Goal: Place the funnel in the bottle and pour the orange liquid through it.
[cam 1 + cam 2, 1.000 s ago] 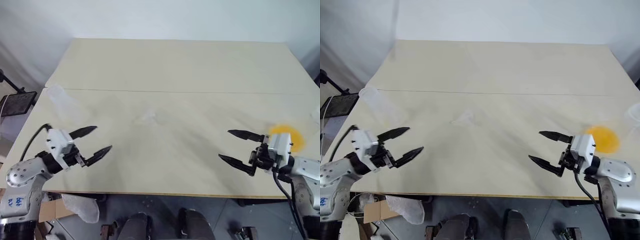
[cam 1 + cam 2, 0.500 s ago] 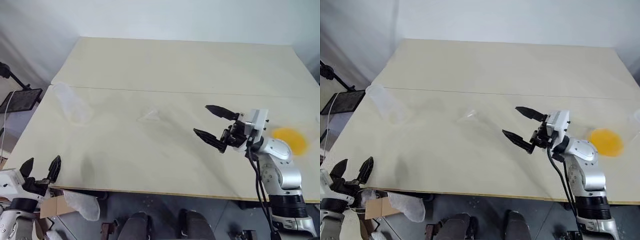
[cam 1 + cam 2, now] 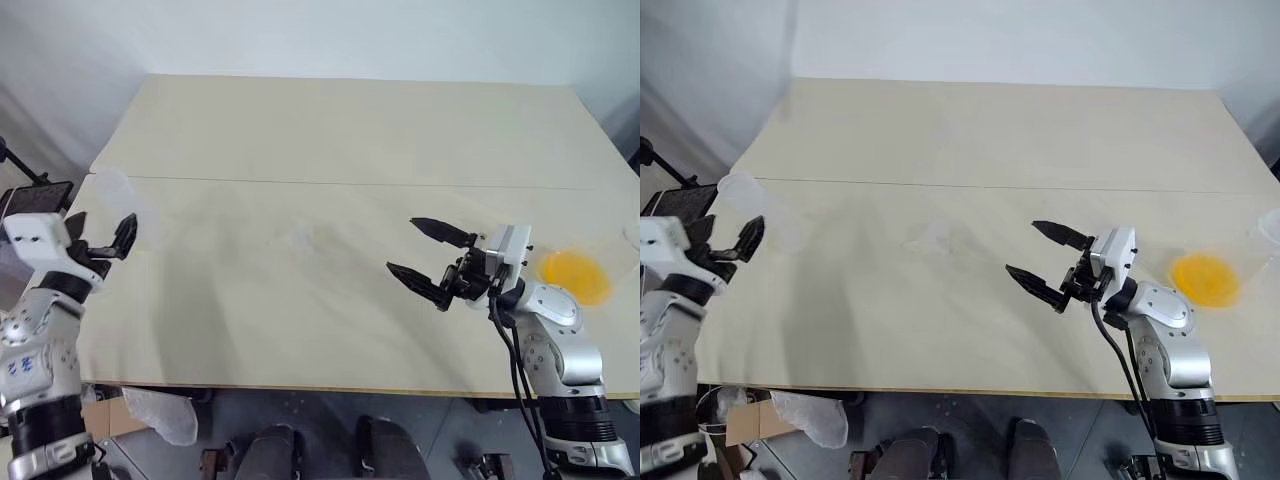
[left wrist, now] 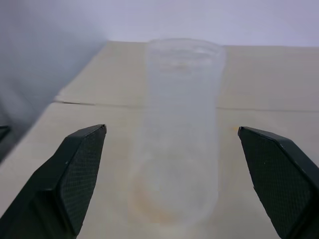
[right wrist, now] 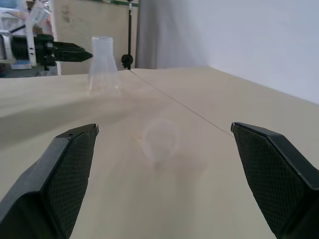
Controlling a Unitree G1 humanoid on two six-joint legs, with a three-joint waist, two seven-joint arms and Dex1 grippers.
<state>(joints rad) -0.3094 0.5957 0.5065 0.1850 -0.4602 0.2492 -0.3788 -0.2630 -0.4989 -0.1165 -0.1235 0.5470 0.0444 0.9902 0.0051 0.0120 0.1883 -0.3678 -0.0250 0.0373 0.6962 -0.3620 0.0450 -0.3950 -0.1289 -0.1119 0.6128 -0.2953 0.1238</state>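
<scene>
1. Table (image 3: 330, 130): pale, matt, wood-like top.
2. Bottle (image 4: 182, 129): clear, faintly frosted plastic.
3. Funnel (image 5: 160, 139): see-through plastic.
4. Left gripper (image 4: 174, 179) fingers (image 4: 79, 174): black, finely textured.

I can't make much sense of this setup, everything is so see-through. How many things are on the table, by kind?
Bottle: 1
Funnel: 1
Vessel of orange liquid: 1
Total: 3
</scene>
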